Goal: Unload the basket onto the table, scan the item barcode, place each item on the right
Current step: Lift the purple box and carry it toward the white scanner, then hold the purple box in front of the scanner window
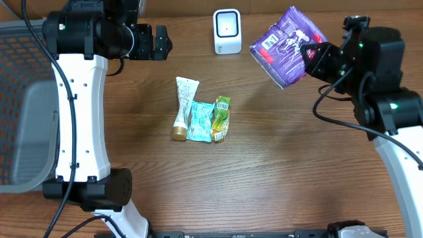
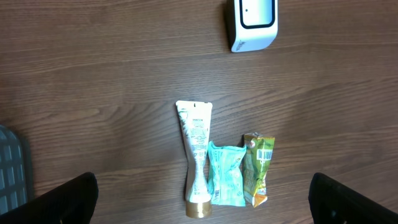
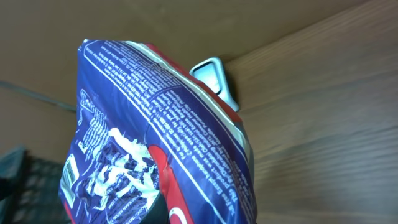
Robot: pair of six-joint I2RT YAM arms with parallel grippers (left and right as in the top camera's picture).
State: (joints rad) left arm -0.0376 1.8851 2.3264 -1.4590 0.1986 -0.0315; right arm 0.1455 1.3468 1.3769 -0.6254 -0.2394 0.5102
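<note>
- Brown wood-grain table [image 1: 277, 165]; left gripper [image 1: 160, 42] spread wide, empty.
- Purple crinkly snack bag [image 1: 289, 45] pinched in right gripper [image 1: 309, 56], aloft beside white box scanner [image 1: 227, 31]; scan looks pending.
- White gold-capped tube [image 1: 184, 106], teal sachet [image 1: 199, 122], green packet [image 1: 221, 119] lie untouched mid-table.

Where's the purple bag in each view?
Overhead: purple bag at upper right, gripped by the right hand.
Left wrist: not in it.
Right wrist: fills the left and centre.
Shared landmark: white scanner, at the top right in the left wrist view, peeking from behind the bag in the right wrist view.
</note>
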